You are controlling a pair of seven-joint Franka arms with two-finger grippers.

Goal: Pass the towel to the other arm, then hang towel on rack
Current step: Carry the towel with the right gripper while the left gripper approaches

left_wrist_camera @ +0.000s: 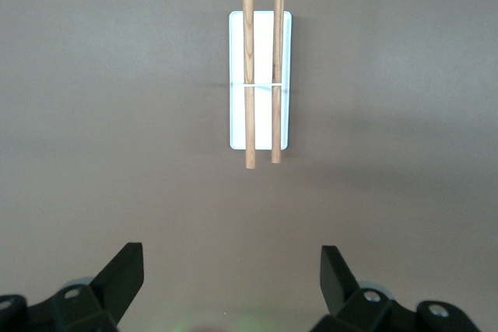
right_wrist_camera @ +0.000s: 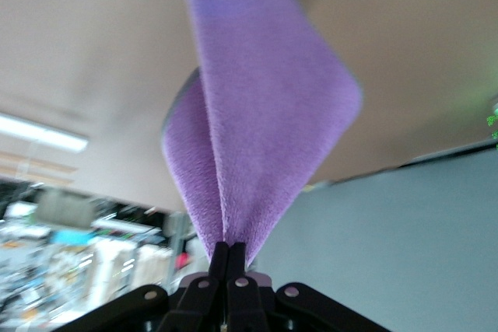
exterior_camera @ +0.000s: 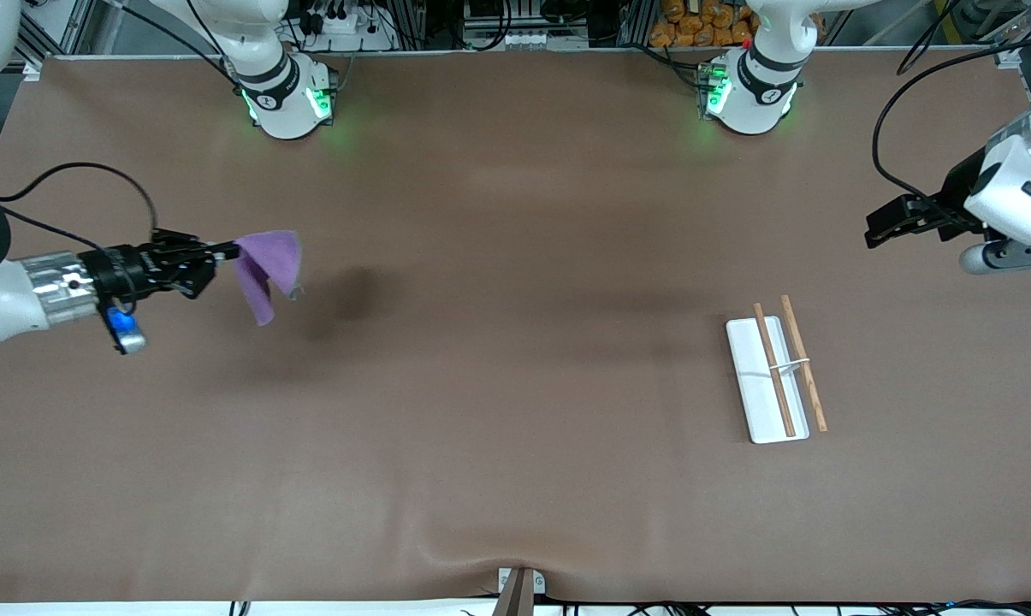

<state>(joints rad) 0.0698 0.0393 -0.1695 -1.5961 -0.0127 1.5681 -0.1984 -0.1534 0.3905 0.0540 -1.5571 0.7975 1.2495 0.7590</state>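
purple towel (exterior_camera: 269, 267), pinched, dangling above table

"What do those two arms look like?"

"Glossy white shells, dark joint bands, green lights glowing at both bases. The right arm's black two-finger gripper (exterior_camera: 224, 251) follows a ribbed silver wrist with a blue light; black cables trail off."
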